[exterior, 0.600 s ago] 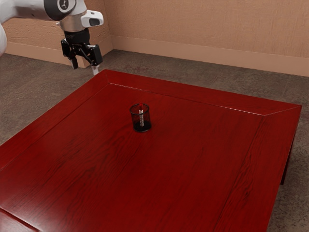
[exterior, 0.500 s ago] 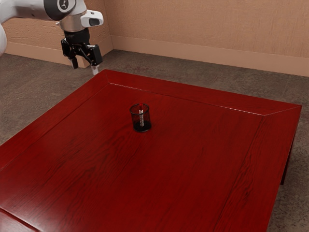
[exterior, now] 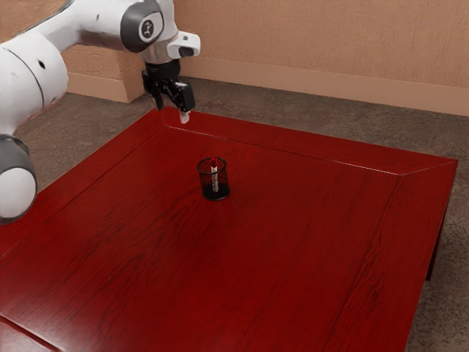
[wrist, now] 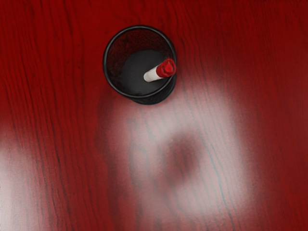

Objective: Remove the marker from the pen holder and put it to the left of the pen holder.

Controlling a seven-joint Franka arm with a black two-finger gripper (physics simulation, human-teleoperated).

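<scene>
My gripper [exterior: 172, 112] hangs above the table's far corner in the exterior view, its two fingers apart with nothing between them. Farther toward that view's right, and lower, the black mesh pen holder [exterior: 215, 196] stands upright on the table. Inside it leans a white marker [exterior: 215, 178] with a red cap. In the wrist view the round pen holder [wrist: 129, 94] is seen from above, and the marker [wrist: 152, 74] rests against its rim, red end up.
Around the holder spreads the glossy red wooden table [exterior: 293, 242], with pale reflections on its surface in the wrist view. Behind the table are a dark floor [exterior: 278, 106] and a tan wall [exterior: 315, 37].
The arm has swung toward the exterior view's right, bringing my gripper over the table's corner and closer to the pen holder. Holder and marker have stayed where they were.
</scene>
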